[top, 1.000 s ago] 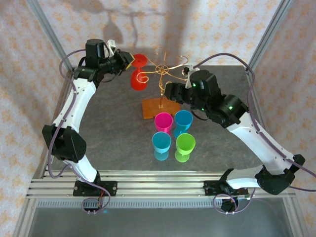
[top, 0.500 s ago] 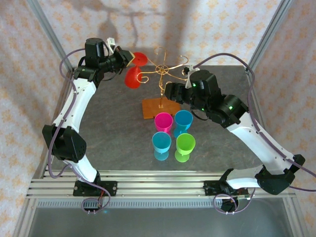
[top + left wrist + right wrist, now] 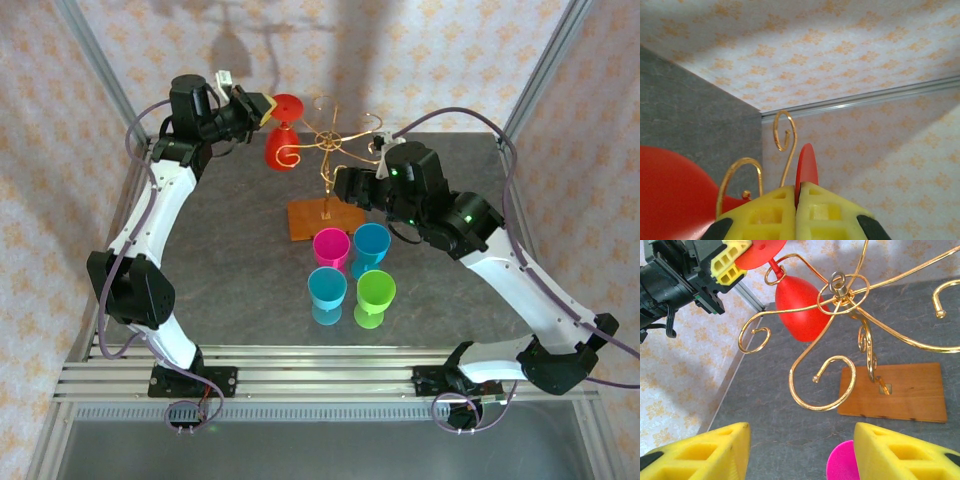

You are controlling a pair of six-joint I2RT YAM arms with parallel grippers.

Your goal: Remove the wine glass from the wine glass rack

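Note:
The red wine glass (image 3: pixel 283 148) hangs upside down at the left scroll arm of the gold wire wine glass rack (image 3: pixel 330 140), whose wooden base (image 3: pixel 322 217) sits mid-table. My left gripper (image 3: pixel 262 108) is shut on the glass's flat red foot (image 3: pixel 806 165), pinched edge-on between the yellow fingers (image 3: pixel 770 215). From the right wrist, the bowl (image 3: pixel 800 307) hangs below a gold loop around the stem, and the foot (image 3: pixel 760 252) sits in the left gripper's fingers (image 3: pixel 730 265). My right gripper (image 3: pixel 800 440) hovers open and holds nothing, right of the rack's stem.
Several upright plastic cups stand in front of the rack's base: magenta (image 3: pixel 331 245), blue (image 3: pixel 371 242), cyan (image 3: pixel 327 288) and green (image 3: pixel 376 291). Patterned walls and metal frame posts close in the back and sides. Bare grey table (image 3: pixel 220 250) lies to the left.
The left gripper finished closing on the glass's foot and rose slightly. The glass swung left, then came back upright and now hangs higher. The right arm stayed still.

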